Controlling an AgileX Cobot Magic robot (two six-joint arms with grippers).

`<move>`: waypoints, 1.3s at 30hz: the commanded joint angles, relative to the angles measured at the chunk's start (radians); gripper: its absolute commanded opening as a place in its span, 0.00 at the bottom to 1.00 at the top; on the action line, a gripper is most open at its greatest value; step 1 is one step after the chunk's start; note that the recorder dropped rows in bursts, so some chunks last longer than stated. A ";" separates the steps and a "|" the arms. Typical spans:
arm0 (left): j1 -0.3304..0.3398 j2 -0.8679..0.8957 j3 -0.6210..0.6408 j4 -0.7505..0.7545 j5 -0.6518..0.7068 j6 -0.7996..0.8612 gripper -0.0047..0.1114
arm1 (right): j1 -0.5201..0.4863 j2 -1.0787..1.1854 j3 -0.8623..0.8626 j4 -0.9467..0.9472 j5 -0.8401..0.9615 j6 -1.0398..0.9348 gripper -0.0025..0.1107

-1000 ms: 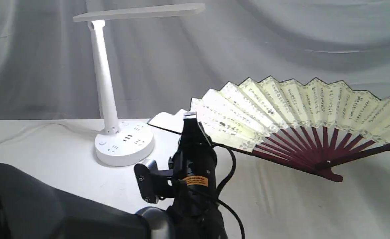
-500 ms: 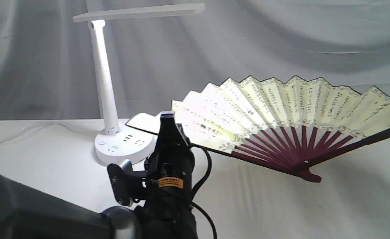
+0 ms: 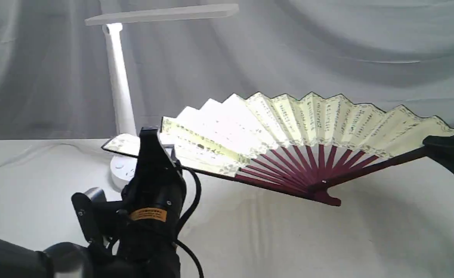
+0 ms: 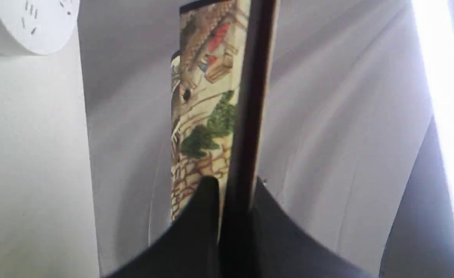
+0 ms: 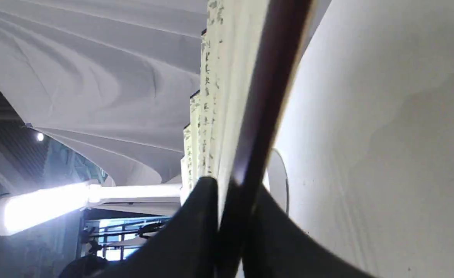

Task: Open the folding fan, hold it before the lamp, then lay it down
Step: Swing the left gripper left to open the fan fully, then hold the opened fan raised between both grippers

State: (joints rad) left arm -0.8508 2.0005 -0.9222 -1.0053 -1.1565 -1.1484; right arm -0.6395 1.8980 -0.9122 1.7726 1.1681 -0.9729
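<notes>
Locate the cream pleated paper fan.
Exterior view, centre: the fan spans from left gripper to right gripper, above the table, its left end before the white desk lamp.

Fan: you count one folding fan (image 3: 288,127).
Lamp: you count one lamp (image 3: 118,88).
Claws: you count two, the left claw (image 3: 148,134) and the right claw (image 3: 429,146).
Worktop: you count one worktop (image 3: 366,239).
Backdrop: you count one grey cloth (image 3: 327,46).
</notes>
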 commanded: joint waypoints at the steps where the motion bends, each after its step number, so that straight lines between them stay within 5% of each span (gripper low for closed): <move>1: 0.014 -0.051 0.004 -0.058 -0.065 -0.035 0.04 | 0.026 -0.008 0.002 -0.028 -0.054 -0.040 0.02; 19: 0.071 -0.189 0.119 -0.073 -0.065 0.005 0.04 | 0.075 -0.058 0.002 -0.028 -0.095 0.017 0.02; 39: 0.186 -0.322 0.128 -0.016 -0.065 0.102 0.04 | 0.300 -0.183 -0.095 -0.028 -0.270 0.151 0.02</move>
State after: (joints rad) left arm -0.6861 1.7101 -0.7867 -0.9917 -1.1388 -1.0148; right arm -0.3534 1.7182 -0.9931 1.7726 0.9454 -0.7679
